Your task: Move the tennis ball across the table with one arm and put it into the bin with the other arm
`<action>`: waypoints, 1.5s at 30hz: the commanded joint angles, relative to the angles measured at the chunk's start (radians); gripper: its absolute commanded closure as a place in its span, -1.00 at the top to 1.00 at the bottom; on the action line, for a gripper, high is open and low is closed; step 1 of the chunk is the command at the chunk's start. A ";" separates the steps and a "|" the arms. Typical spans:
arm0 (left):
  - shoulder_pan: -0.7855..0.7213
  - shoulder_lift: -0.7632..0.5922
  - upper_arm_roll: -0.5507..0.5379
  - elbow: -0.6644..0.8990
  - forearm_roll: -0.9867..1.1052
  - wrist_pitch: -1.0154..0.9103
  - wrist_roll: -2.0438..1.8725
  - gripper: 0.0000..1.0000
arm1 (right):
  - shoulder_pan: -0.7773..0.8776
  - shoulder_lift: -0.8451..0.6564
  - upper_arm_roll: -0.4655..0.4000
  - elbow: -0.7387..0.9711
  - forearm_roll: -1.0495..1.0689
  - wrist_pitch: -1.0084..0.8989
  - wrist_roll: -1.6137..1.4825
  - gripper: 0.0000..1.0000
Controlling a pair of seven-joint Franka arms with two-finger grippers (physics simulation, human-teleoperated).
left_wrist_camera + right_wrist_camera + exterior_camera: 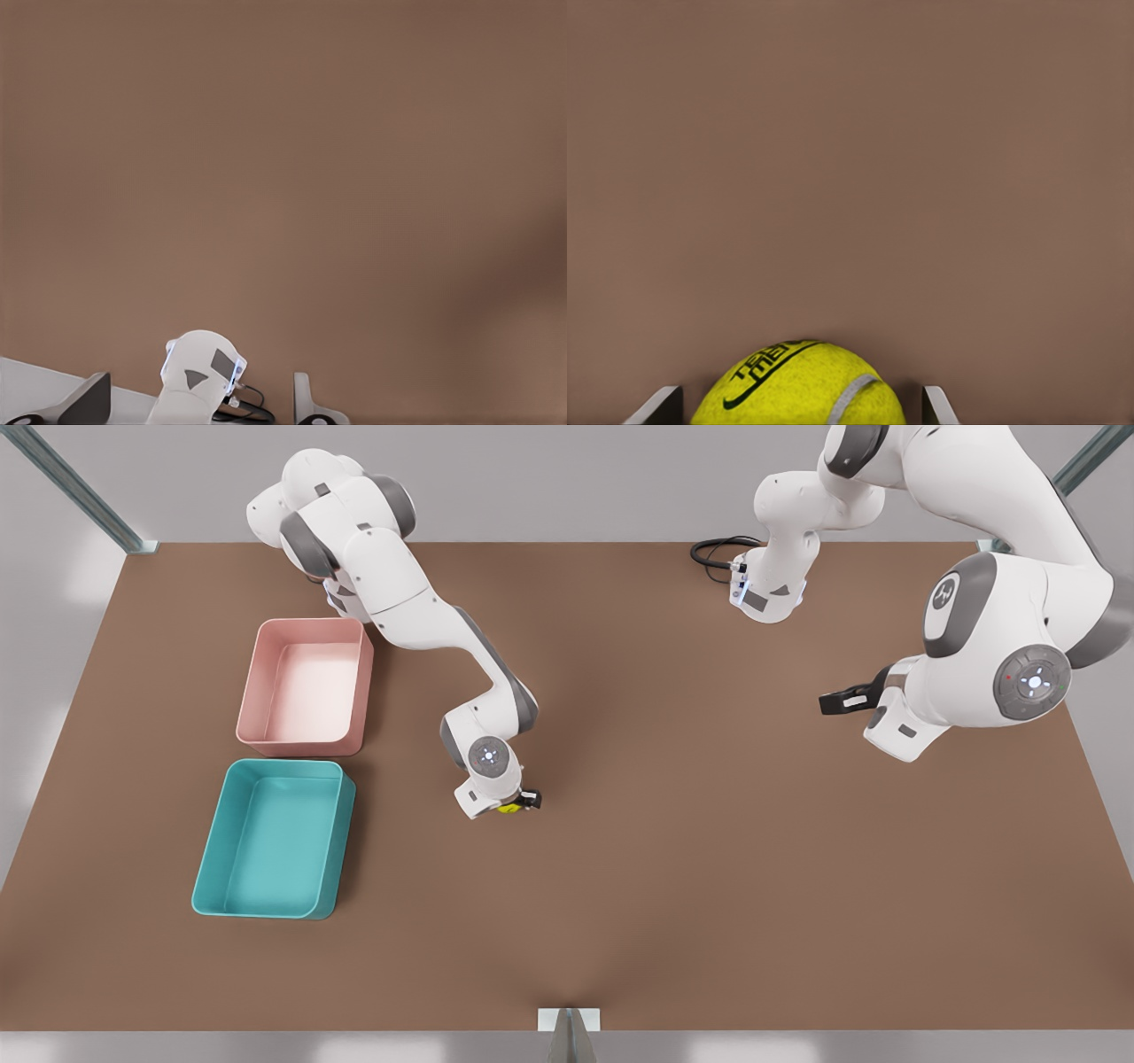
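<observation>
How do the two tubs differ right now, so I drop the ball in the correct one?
The bin is teal; the pink tub is pale pink. The bin sits nearer the camera in the front view, the pink tub behind it, closer to the arm bases. The bin looks slightly larger and stands a little askew; the pink tub sits squarer. Both are low-walled rectangles with rounded corners and nothing inside. The right gripper with the tennis ball lies nearer the bin.

the tennis ball (799, 390) carries dark printed lettering in the right wrist view, too cut off and skewed to read.
</observation>
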 commanded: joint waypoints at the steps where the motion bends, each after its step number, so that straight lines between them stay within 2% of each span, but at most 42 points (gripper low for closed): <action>1: 0.000 -0.001 0.000 0.000 0.000 -0.001 -0.009 1.00 | 0.000 -0.001 0.000 -0.001 0.002 0.000 0.012 1.00; 2: 0.000 -0.001 0.000 0.000 0.000 -0.001 -0.009 1.00 | 0.000 -0.001 0.000 -0.005 0.000 0.000 0.012 0.97; 3: 0.000 -0.001 0.000 0.000 0.000 -0.001 -0.009 1.00 | 0.000 -0.001 0.000 -0.005 0.000 0.000 0.010 0.84; 5: 0.002 -0.001 0.000 0.000 0.000 -0.001 -0.009 1.00 | 0.000 0.002 0.000 -0.002 0.000 0.000 0.009 0.49; 8: 0.002 -0.001 0.000 0.000 0.000 -0.004 -0.009 1.00 | -0.002 0.002 0.000 0.003 0.000 0.000 0.009 0.45; 19: 0.000 -0.001 0.000 0.000 0.000 -0.004 -0.009 1.00 | -0.051 -0.097 -0.008 0.021 0.000 -0.049 -0.157 0.45; 24: 0.002 -0.001 0.000 0.000 0.000 -0.002 -0.009 1.00 | -0.155 -0.206 -0.018 0.019 -0.230 -0.103 -0.448 0.45; 26: 0.002 -0.001 0.000 0.000 0.000 -0.002 -0.008 1.00 | -0.205 -0.244 -0.028 0.018 -0.233 -0.149 -0.603 0.45; 27: 0.002 -0.001 0.000 0.000 0.000 -0.004 -0.009 1.00 | -0.218 -0.260 -0.060 0.019 -0.233 -0.171 -0.700 0.45; 30: 0.002 -0.001 0.000 0.000 0.000 -0.004 -0.009 1.00 | -0.248 -0.257 -0.155 0.036 -0.231 -0.171 -0.945 0.45; 33: 0.002 0.005 0.000 0.000 0.000 -0.004 -0.009 1.00 | -0.377 -0.222 -0.154 0.072 -0.221 -0.161 -1.135 0.45; 36: 0.000 0.006 0.000 0.000 -0.013 -0.004 -0.009 1.00 | -0.506 -0.169 -0.154 0.104 -0.219 -0.155 -1.197 0.46; 38: 0.002 0.006 0.000 0.000 -0.012 -0.004 -0.009 1.00 | -0.537 -0.139 -0.152 0.108 -0.173 -0.155 -1.231 0.48; 39: 0.002 0.006 0.000 0.000 -0.013 -0.004 -0.009 1.00 | -0.537 -0.133 -0.152 0.107 -0.159 -0.155 -1.229 0.62; 40: 0.002 0.006 0.000 0.000 -0.012 -0.004 -0.009 1.00 | -0.543 -0.126 -0.152 0.104 -0.149 -0.155 -1.228 1.00; 43: 0.003 0.006 0.000 0.000 -0.012 -0.004 -0.009 1.00 | -0.540 -0.197 -0.144 0.006 -0.136 -0.175 -1.229 1.00; 45: 0.005 0.006 0.000 0.000 -0.012 -0.004 -0.008 1.00 | -0.537 -0.203 -0.144 0.004 -0.121 -0.212 -1.226 1.00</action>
